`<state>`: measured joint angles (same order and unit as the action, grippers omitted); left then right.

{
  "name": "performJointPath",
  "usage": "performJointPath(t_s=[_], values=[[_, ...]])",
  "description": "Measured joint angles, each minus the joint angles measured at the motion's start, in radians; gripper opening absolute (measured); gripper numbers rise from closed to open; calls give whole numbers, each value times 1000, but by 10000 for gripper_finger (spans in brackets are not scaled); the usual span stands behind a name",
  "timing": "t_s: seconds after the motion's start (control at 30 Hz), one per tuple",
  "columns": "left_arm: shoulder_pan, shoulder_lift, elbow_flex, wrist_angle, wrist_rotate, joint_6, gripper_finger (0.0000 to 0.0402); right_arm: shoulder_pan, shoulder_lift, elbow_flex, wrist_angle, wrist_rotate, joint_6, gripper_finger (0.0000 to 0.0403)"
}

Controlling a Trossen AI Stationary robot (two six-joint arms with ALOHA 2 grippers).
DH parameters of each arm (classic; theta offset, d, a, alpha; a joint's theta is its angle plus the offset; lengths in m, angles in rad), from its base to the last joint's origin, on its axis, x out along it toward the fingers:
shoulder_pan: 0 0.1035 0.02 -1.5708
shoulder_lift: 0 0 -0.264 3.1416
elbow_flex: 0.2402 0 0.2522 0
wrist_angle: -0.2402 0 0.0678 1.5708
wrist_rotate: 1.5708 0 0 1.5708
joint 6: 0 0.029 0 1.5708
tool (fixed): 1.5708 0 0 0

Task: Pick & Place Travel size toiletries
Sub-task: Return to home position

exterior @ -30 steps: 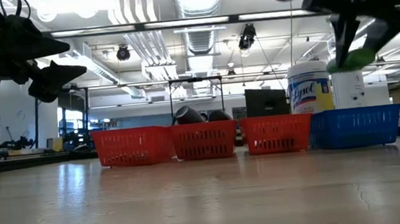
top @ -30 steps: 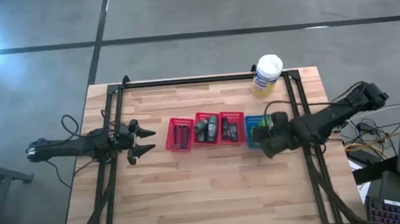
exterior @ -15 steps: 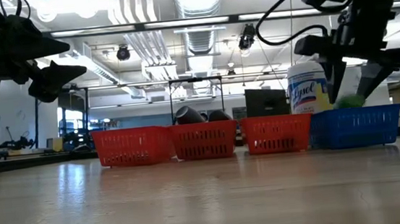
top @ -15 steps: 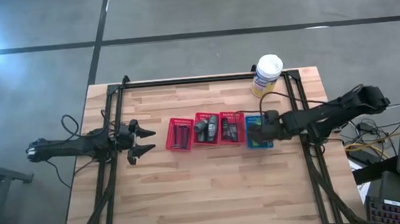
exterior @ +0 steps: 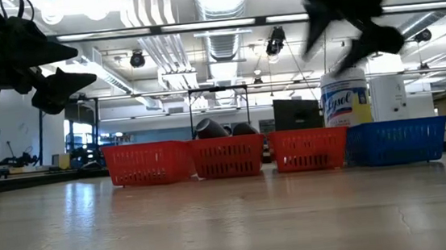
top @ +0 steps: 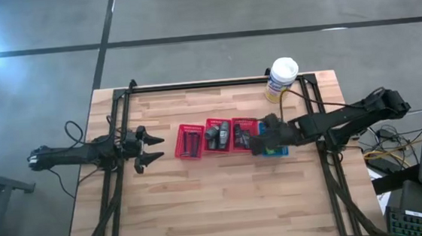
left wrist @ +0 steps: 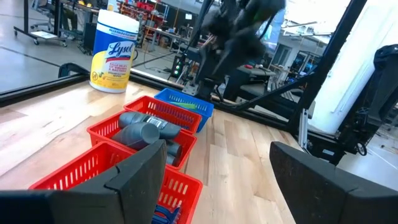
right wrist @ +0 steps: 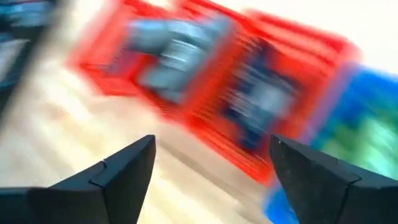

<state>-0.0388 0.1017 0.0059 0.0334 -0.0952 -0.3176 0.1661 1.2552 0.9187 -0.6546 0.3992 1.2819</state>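
Three red baskets and a blue basket [top: 275, 152] stand in a row at mid-table. Dark sticks lie in the left red basket [top: 190, 141], grey tubes [top: 218, 135] in the middle one, and dark items in the right one [top: 242, 134]. Green bottles [left wrist: 194, 104] lie in the blue basket. My right gripper [top: 257, 141] hangs open and empty in the air over the seam between the right red basket and the blue one; its wrist view [right wrist: 211, 149] shows nothing between the fingers. My left gripper [top: 150, 149] waits open, left of the baskets.
A large white-and-yellow wipes canister [top: 281, 78] stands near the far edge, behind the blue basket. Black frame rails run along the table's left, right and far sides. Bare wood lies in front of the basket row.
My right gripper held a green bottle above the blue basket, dipped down to the basket and let the bottle go there. It has since risen and swung toward the table's left, now over the right red basket's edge. The left arm has kept still.
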Motion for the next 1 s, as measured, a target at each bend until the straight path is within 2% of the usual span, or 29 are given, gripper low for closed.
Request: performJointPath(t_s=[0.17,0.3,0.4,0.57,0.7,0.77,0.87,1.0], values=[[0,0,0,0,0,0,291,0,22,80,278,-3,-443,329],[0,0,0,0,0,0,291,0,23,166,355,-7,-715,345],[0,0,0,0,0,0,291,0,23,238,351,-7,-816,355],[0,0,0,0,0,0,291,-1,22,352,342,-7,-850,362],[0,0,0,0,0,0,291,-1,22,439,305,-15,-1018,363],[0,0,0,0,0,0,291,9,19,458,298,-54,-1074,363],[0,0,0,0,0,0,291,8,18,429,334,-193,-1151,363],[0,0,0,0,0,0,291,-2,-72,235,477,-408,-1232,364]])
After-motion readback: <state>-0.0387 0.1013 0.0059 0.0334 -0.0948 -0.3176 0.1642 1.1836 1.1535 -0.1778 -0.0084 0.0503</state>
